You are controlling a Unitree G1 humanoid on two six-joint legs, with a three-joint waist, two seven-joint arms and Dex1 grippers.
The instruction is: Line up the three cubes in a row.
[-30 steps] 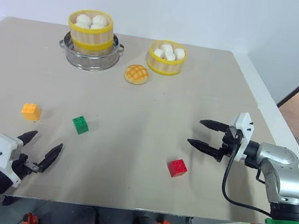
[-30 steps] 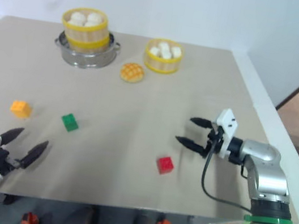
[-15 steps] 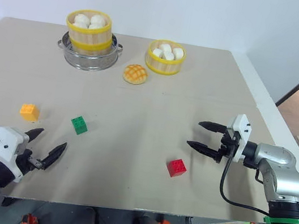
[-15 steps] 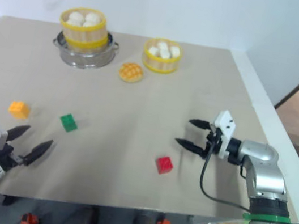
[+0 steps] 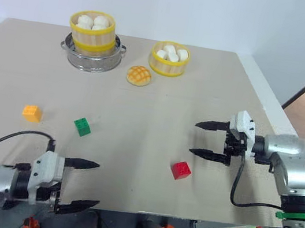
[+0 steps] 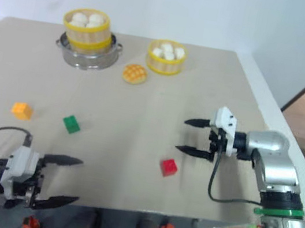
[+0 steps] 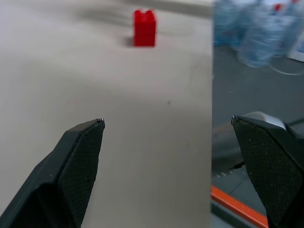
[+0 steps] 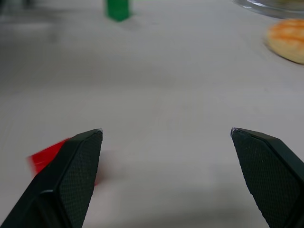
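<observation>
L claw (image 5: 88, 183) wide, empty, at near table (image 5: 140, 118) edge, pointing right. R claw (image 5: 204, 138) wide, empty, above table, pointing left, just beyond red cube (image 5: 181, 170). Green cube (image 5: 82, 126) mid-left; orange cube (image 5: 31, 112) left of it, near. Red well apart from both, to the right. All 3 sit on table, none gripped.

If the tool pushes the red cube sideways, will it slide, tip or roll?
Probably slide: the red cube sits flat on the smooth table. It looks blocky and rigid, so rolling seems unlikely. Being small and likely light, it may skid or twist.
</observation>
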